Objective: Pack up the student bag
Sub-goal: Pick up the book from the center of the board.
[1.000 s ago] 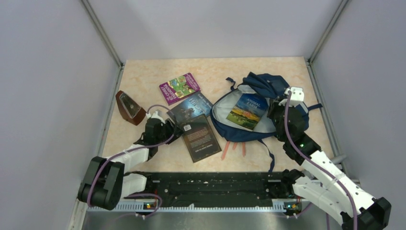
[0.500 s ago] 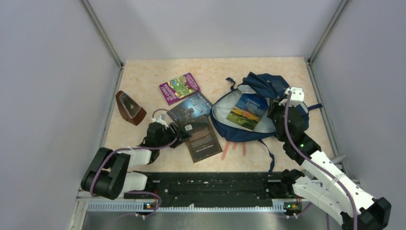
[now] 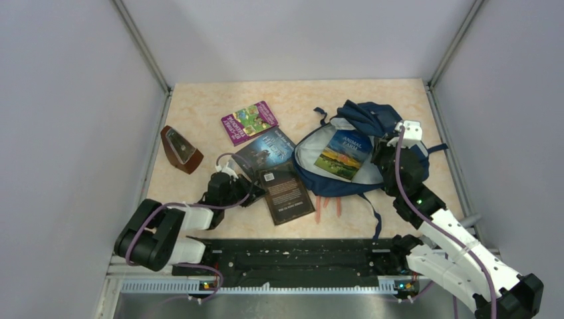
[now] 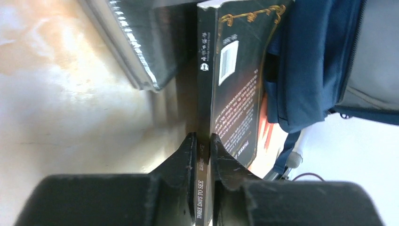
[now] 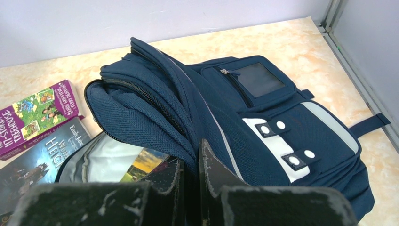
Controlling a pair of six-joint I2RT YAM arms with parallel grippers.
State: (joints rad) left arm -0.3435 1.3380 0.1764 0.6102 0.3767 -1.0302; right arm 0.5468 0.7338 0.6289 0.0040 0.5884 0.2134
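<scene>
The large navy blue fabric student bag (image 3: 362, 116) lies toward the far right corner of the pale marbled table (image 3: 199, 113). Its main compartment is unzipped and gapes toward the left edge. Inside, on the light grey lining, rests a blue-covered book with a landscape picture (image 3: 344, 154). The right wrist view shows the bag (image 5: 263, 117) with its white front patch and dark clear-window pocket facing up.

The right gripper (image 3: 384, 147) sits at the bag's right side. Its fingers (image 5: 190, 157) are nearly closed and pinch a fold of the navy flap fabric beside the zip.

The left gripper (image 3: 249, 189) reaches in from the near left. Its fingers (image 4: 203, 141) are clamped narrowly on the spine edge of a black paperback with gold trim and a barcode (image 3: 287, 194). That paperback (image 4: 235, 84) lies near the middle of the table, and its right edge is close to the bag (image 4: 301, 70). Whether the gripped edge is off the table I cannot tell.

A second dark glossy book (image 3: 266, 147) lies just beyond it toward the far edge, touching or overlapping its corner. A purple book with green pictures (image 3: 249, 121) sits farther toward the far edge. A brown wedge-shaped object (image 3: 180, 149) stands near the left edge. Thin red-orange strips (image 3: 327, 206) show on the table at the bag's near side.
</scene>
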